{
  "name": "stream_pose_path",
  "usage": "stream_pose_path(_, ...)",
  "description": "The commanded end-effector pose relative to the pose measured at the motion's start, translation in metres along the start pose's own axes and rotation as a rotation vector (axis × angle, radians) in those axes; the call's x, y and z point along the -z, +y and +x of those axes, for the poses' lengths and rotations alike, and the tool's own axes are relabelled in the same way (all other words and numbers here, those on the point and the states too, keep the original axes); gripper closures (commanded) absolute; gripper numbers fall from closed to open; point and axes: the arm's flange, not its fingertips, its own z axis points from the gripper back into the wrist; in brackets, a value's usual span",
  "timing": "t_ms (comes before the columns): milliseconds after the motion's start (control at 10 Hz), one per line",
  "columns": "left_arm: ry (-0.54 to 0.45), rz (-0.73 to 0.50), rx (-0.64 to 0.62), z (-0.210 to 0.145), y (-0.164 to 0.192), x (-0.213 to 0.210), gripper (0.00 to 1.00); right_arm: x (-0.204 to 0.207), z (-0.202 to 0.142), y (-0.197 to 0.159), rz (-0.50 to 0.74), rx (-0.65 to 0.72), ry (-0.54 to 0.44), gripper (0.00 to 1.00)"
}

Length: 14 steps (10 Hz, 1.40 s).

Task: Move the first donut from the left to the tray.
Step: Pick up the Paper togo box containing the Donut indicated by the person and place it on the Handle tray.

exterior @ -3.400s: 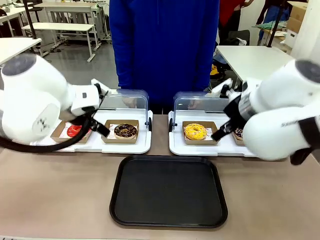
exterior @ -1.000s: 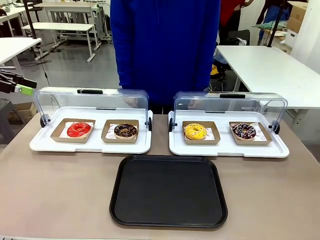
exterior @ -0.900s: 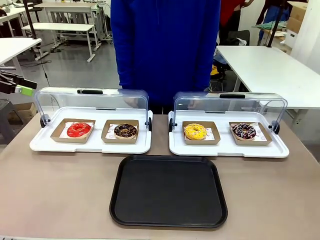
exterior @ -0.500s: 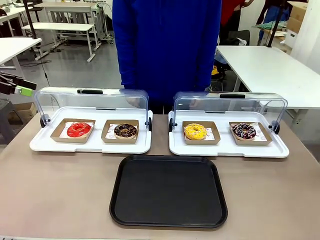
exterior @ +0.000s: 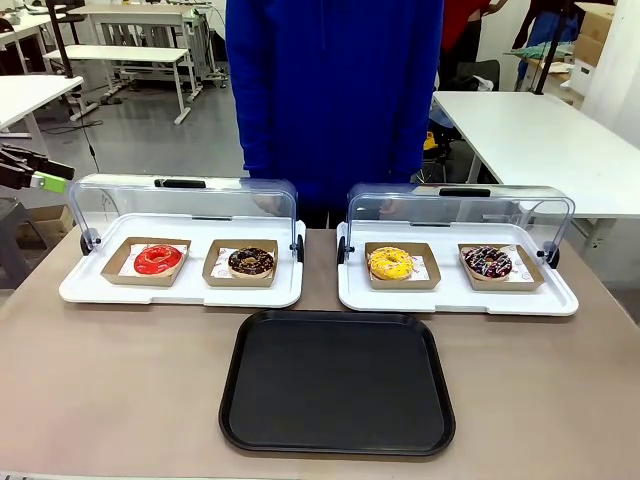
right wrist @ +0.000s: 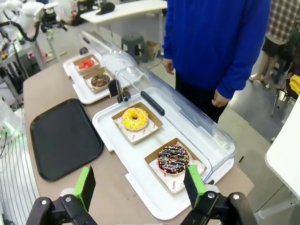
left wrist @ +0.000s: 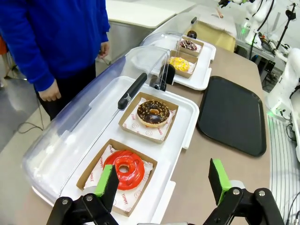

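Red donut (exterior: 158,259) sits in its box (exterior: 120,263), leftmost on the left white tray (exterior: 180,292), just beside the chocolate donut (exterior: 250,262). The clear lid (exterior: 185,205) stands tilted back behind both. The black tray (exterior: 337,380) lies nearer you, mid-table. The left gripper (exterior: 52,172) hangs beyond the table's left edge. A person (exterior: 330,100) stands at the far side.

Left wrist view: you have the left gripper (left wrist: 163,180), fingers spread wide, off to the side of the red donut (left wrist: 124,168).

Right wrist view: the right gripper (right wrist: 139,185), fingers equally spread, hangs beyond the right white tray (right wrist: 140,185), near the yellow donut (right wrist: 135,118) and sprinkled donut (right wrist: 173,160), well apart from the red donut (right wrist: 86,64).
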Motion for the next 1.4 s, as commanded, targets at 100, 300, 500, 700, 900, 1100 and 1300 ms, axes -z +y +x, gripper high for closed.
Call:
stream_pose_path(100, -0.001, -0.001, 0.004, 0.0011, -0.0007, -0.0006, 0.0, 0.0008, 0.0016, -0.004, 0.004, -0.031, -0.029, 0.0)
stream_pose_path(300, -0.001, -0.001, 0.004, 0.0011, -0.0007, -0.0006, 0.0, 0.0008, 0.0016, -0.004, 0.004, -0.031, -0.029, 0.0)
stream_pose_path(500, -0.001, -0.001, 0.004, 0.0011, -0.0007, -0.0006, 0.0, 0.0008, 0.0016, -0.004, 0.004, -0.031, -0.029, 0.0)
stream_pose_path(700, -0.001, -0.001, 0.004, 0.0011, -0.0007, -0.0006, 0.0, 0.0008, 0.0016, -0.004, 0.004, -0.031, -0.029, 0.0)
stream_pose_path(900, -0.001, -0.001, 0.004, 0.0011, -0.0007, -0.0006, 0.0, 0.0008, 0.0016, -0.004, 0.004, -0.031, -0.029, 0.0)
stream_pose_path(1100, -0.001, -0.001, 0.004, 0.0011, -0.0007, -0.0006, 0.0, 0.0008, 0.0016, -0.004, 0.004, -0.031, -0.029, 0.0)
stream_pose_path(1300, -0.001, -0.001, 0.004, 0.0011, -0.0007, -0.0006, 0.0, 0.0008, 0.0016, -0.004, 0.004, -0.031, -0.029, 0.0)
